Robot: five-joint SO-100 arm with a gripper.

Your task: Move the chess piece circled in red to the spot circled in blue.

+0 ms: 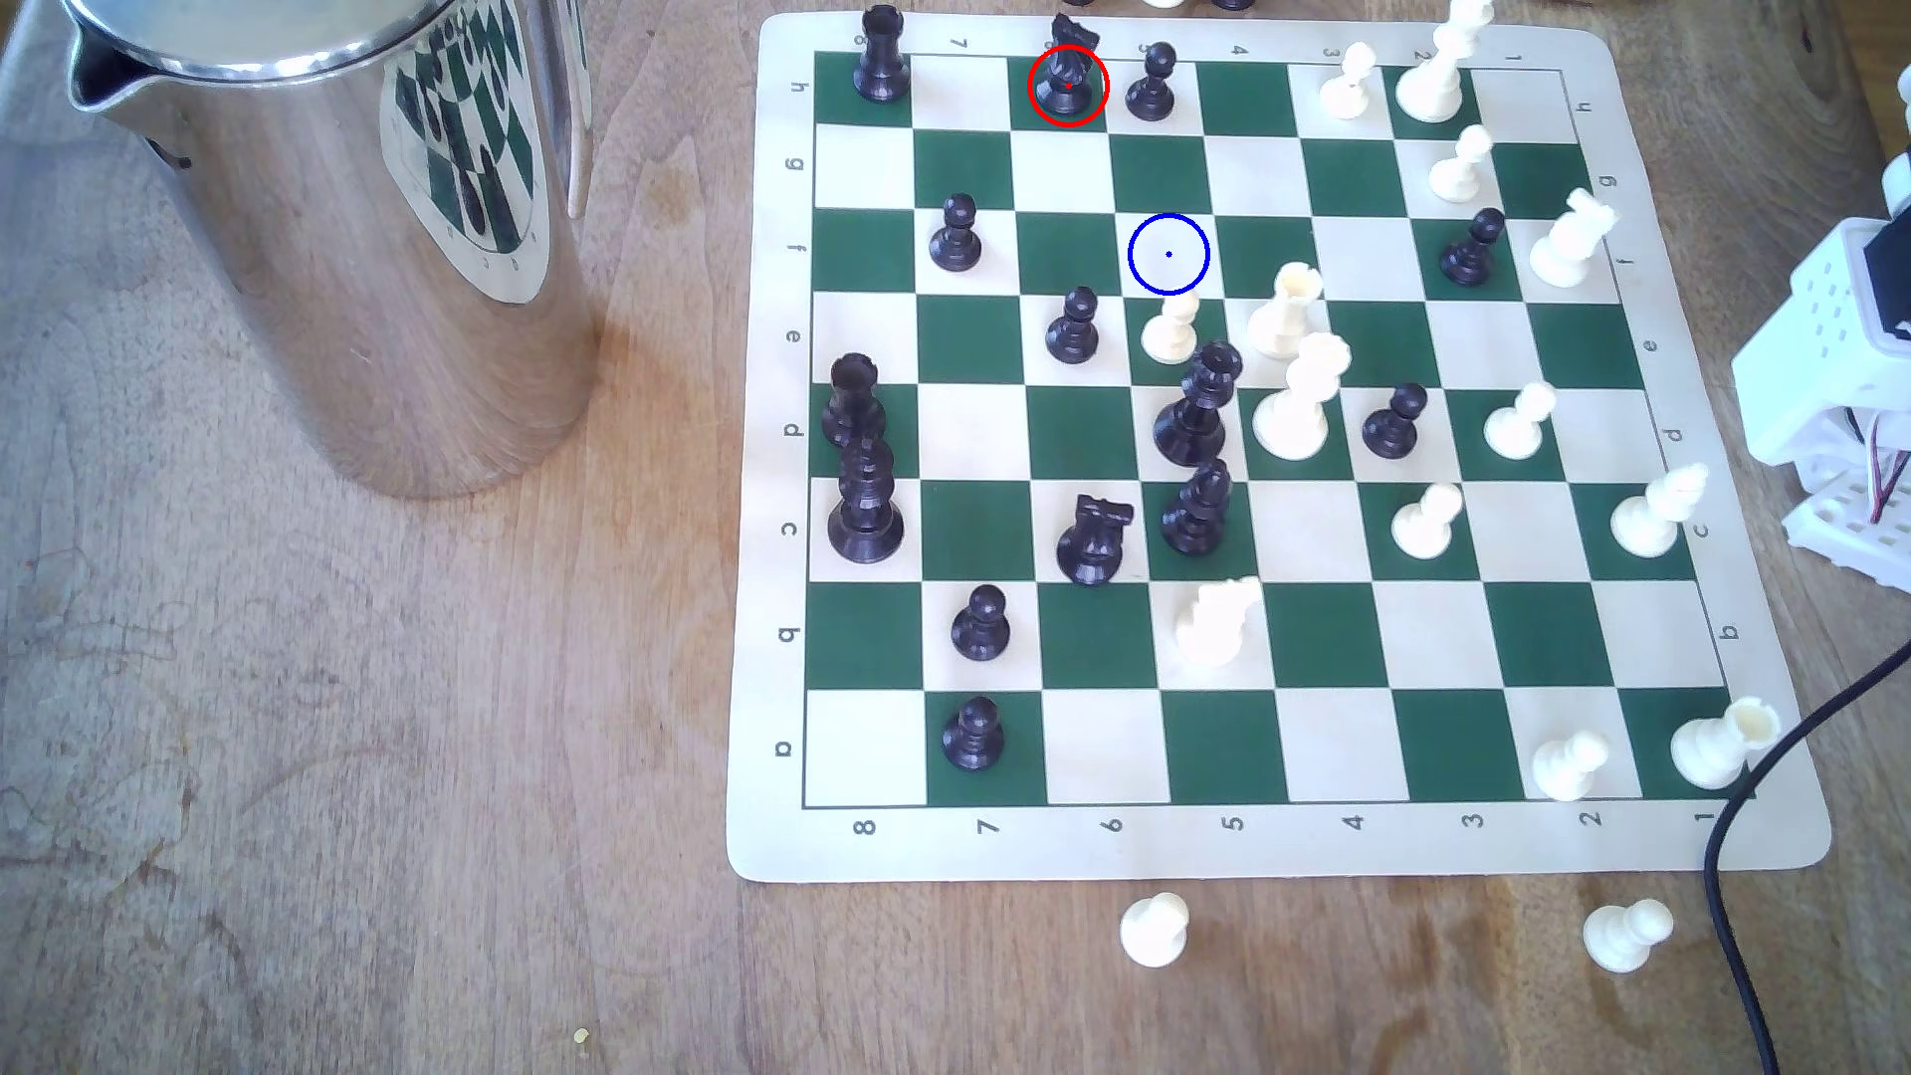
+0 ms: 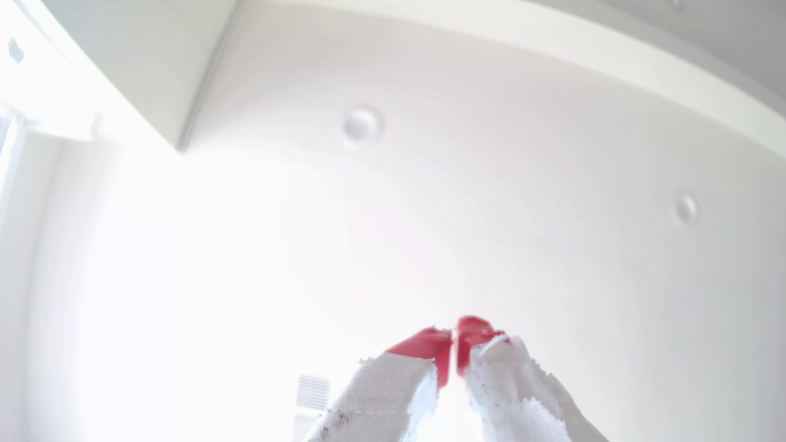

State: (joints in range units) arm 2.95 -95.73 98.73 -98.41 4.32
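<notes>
The black knight circled in red [image 1: 1068, 74] stands upright on a green square in the board's far row, next to a black pawn [image 1: 1152, 83]. The blue ring with its centre dot [image 1: 1169, 254] marks a bare cream square two rows nearer, with a white pawn [image 1: 1172, 329] just in front of it. A second black knight [image 1: 1094, 538] stands lower on the board. In the wrist view my gripper [image 2: 454, 340] points up at a white ceiling, its red tips wrapped in white tape and pressed together, holding nothing. The white arm base [image 1: 1830, 341] sits at the exterior view's right edge.
A tall shiny steel jug [image 1: 341, 227] stands on the wooden table left of the green and cream board [image 1: 1282, 848]. Several black and white pieces crowd the board's middle. Two white pawns [image 1: 1155, 928] lie off the board's near edge. A black cable [image 1: 1748, 827] crosses the near right corner.
</notes>
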